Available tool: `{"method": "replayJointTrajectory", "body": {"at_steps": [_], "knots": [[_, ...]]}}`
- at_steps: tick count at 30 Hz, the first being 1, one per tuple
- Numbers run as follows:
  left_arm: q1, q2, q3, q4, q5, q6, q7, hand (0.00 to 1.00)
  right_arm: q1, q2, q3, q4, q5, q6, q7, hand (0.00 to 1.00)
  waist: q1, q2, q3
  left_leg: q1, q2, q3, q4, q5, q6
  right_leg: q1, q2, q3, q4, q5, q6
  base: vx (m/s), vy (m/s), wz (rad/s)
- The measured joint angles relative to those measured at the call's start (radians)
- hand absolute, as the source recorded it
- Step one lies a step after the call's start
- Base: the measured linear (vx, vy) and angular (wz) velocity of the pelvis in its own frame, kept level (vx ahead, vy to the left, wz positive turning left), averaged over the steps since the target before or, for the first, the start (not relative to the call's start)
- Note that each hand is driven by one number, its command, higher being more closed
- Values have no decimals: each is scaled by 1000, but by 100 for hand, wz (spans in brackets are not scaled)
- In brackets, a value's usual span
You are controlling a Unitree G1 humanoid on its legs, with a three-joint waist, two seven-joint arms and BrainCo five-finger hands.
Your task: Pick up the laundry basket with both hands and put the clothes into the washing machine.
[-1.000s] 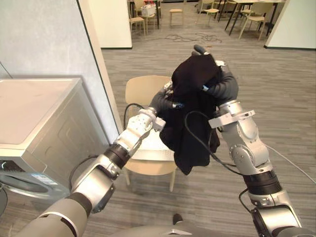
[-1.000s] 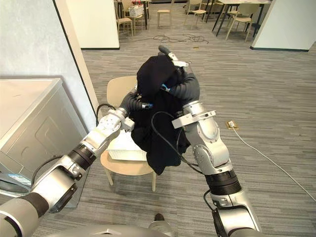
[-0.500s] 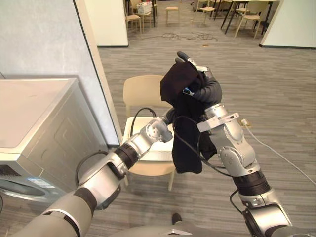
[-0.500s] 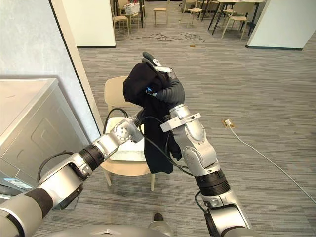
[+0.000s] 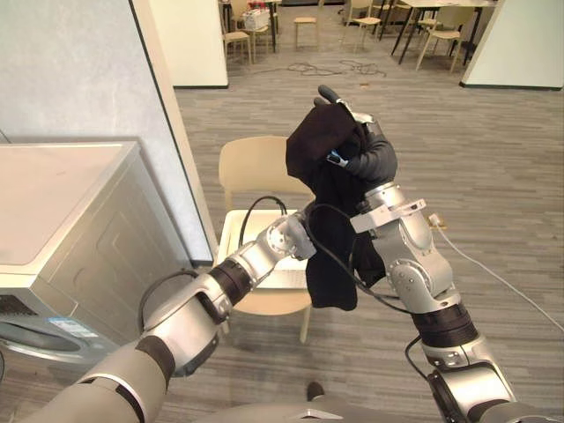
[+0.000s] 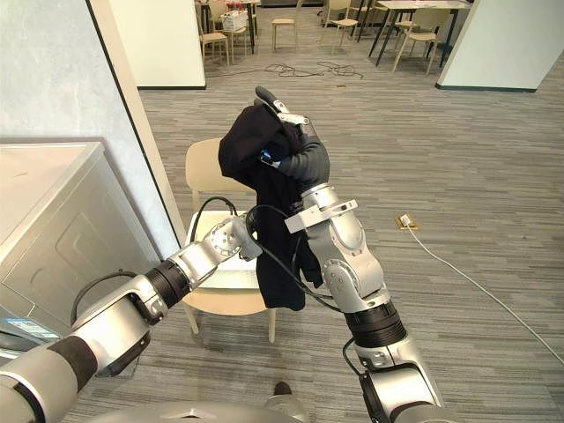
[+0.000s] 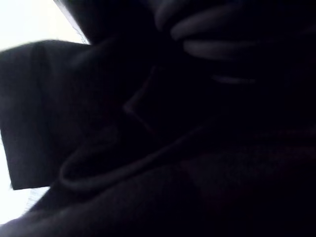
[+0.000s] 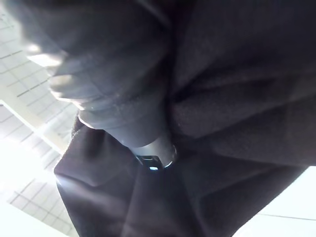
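Observation:
A black garment [image 5: 328,220] hangs from my raised right hand [image 5: 359,119], draped over it, with the thumb [image 8: 148,142] against the cloth. My left hand [image 5: 296,238] is lower, at the garment's near edge above the chair. Its curled fingers [image 7: 212,29] are closed into the black cloth. The white laundry basket [image 6: 222,275] stands on the seat of a beige chair [image 5: 254,163], under and behind the hanging garment. The grey washing machine [image 5: 62,220] is at my left.
A pale wall with a dark edge strip [image 5: 163,115] rises between the washing machine and the chair. A white cable [image 5: 493,275] runs across the grey floor at the right. More chairs and tables [image 5: 441,22] stand far back.
My left hand has dropped from beside the raised garment to its lower part and curled shut on the cloth. The right hand still holds the garment up.

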Motion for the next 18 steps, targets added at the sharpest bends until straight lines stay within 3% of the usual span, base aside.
{"method": "replayJointTrajectory", "body": {"at_steps": [6, 7, 18], "knots": [[57, 31, 4, -116, 0, -3, -3, 100, 42, 10, -110, -35, -1, -12, 0, 100, 11, -5, -3, -13, -2, -24, 0, 9, 12, 1, 2, -23, 3, -5, 10, 11, -12, 12], [70, 39, 11, -143, 0, -4, -3, 100, 71, 11, -134, -56, -2, -16, 0, 0, 15, -7, -6, -20, -3, -32, 0, 10, 13, 1, 2, -31, 2, -4, 12, 22, -9, 14], [172, 111, 209, -364, -31, -21, 4, 100, 256, 38, -316, -64, -10, -27, -34, 0, 31, -11, -11, -35, -8, -82, 0, 18, 21, 17, -4, -82, 3, -13, 14, 14, -6, 14]]}}
